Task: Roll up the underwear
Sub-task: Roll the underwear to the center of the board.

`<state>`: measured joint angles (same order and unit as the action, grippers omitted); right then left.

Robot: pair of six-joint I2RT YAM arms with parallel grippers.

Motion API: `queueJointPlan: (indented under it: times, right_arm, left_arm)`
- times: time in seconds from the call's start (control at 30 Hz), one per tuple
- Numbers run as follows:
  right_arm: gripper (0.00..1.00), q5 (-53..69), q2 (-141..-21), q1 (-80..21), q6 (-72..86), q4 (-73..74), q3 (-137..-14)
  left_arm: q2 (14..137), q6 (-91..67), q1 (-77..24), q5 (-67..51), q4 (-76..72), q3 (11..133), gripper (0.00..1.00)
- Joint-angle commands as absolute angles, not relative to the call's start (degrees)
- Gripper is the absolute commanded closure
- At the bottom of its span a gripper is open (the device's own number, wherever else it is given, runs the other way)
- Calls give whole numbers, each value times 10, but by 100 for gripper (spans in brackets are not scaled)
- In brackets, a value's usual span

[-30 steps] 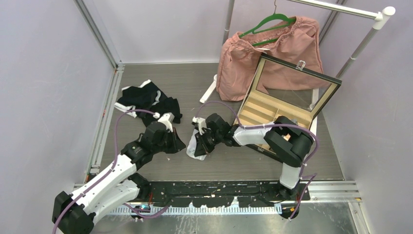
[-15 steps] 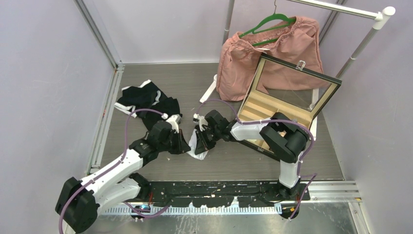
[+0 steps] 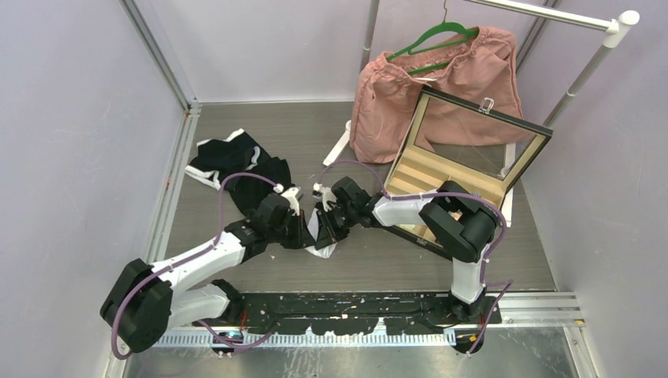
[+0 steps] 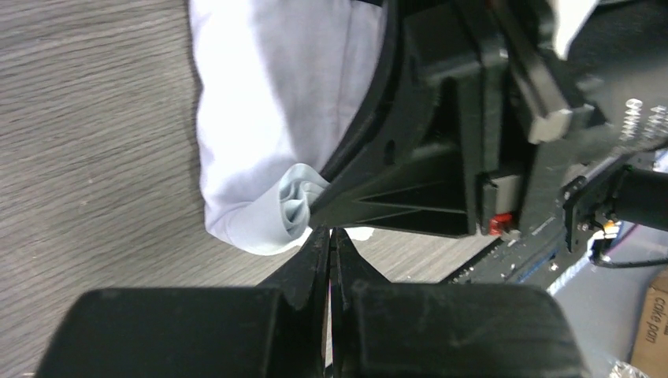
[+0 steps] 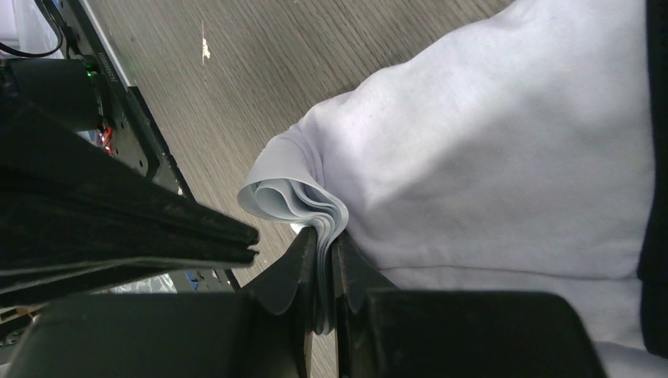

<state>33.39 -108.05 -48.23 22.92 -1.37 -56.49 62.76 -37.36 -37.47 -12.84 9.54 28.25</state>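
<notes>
The right gripper (image 5: 324, 244) pinches the white underwear (image 5: 488, 157) by its folded edge. The left gripper (image 4: 329, 236), closed and empty, has that fold just ahead of its tips.

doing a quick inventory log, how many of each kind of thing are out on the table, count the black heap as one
white underwear: 1
black underwear heap: 1 (cannot tell how many pieces are in it)
pink garment: 1
green hanger: 1
open case: 1
clothes rail: 1
total: 6
</notes>
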Motion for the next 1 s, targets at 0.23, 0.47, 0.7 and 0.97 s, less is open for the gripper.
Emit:
queueJointPlan:
  times: [0.23,0.47,0.7,0.97]
  right_arm:
    - [99,272,-1108,-479,204,50,-556]
    - [94,264,-1101,-479,205,52,-554]
    - [86,249,-1080,-479,206,59,-546]
    - [70,222,-1041,-479,220,58,-529]
  left_arm:
    - [683,-383,-376,-45,61,287,99]
    - [725,-384,-376,-33,52,286,99]
    - [743,-391,-376,-11,64,278,99]
    - [738,-395,-376,-4,73,261,99]
